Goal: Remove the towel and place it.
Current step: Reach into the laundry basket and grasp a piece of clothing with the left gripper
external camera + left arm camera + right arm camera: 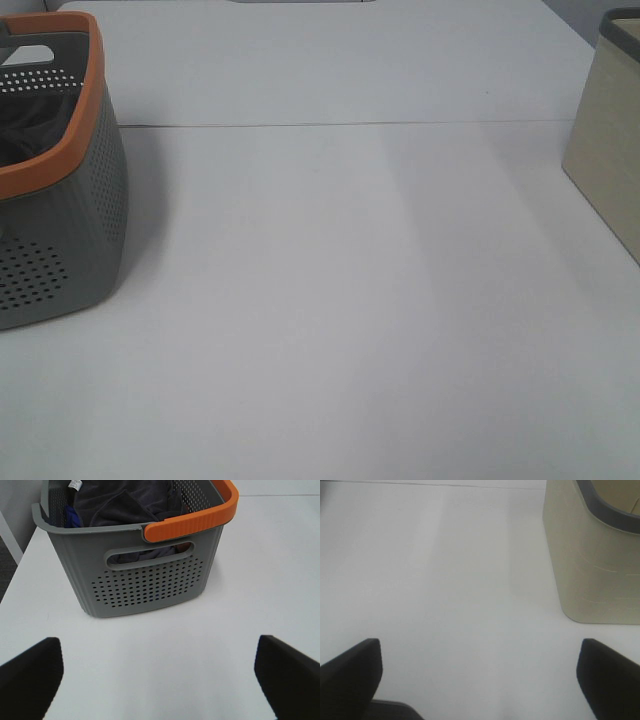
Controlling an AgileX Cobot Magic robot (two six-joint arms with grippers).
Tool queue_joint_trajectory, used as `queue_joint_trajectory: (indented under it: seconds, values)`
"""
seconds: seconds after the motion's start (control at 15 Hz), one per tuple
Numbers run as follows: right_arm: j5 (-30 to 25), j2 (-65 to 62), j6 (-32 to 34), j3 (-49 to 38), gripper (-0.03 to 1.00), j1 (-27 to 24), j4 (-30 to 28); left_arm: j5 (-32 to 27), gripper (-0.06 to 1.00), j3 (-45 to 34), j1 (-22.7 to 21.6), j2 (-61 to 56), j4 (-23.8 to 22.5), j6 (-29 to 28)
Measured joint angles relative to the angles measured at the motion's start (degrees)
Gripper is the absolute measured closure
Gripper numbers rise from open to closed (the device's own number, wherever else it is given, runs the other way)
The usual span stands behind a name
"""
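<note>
The dark navy-purple towel [122, 500] lies bunched inside a grey perforated basket [145, 580] with an orange rim; its small white tag [75, 484] shows at the far corner. In the exterior high view the basket [60, 220] stands at the left edge, with dark cloth [30, 125] showing inside. My left gripper [159, 677] is open and empty above the table, short of the basket's handle side. My right gripper [480, 677] is open and empty above bare table. Neither gripper shows in the exterior high view.
A beige bin [610, 140] with a dark rim stands at the right edge; it also shows in the right wrist view [592, 555]. A bit of bright blue cloth [71, 517] sits in the basket beside the towel. The white table [340, 300] has a seam across it.
</note>
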State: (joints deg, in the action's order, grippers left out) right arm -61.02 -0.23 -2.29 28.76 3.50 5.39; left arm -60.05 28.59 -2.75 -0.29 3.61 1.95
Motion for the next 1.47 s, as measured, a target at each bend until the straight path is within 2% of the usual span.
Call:
queue_joint_trajectory:
  seconds: [1.47]
  values:
    - [0.0,0.0,0.0,0.0,0.01,0.0,0.0,0.0,-0.04,0.0,0.0,0.0,-0.1,0.0]
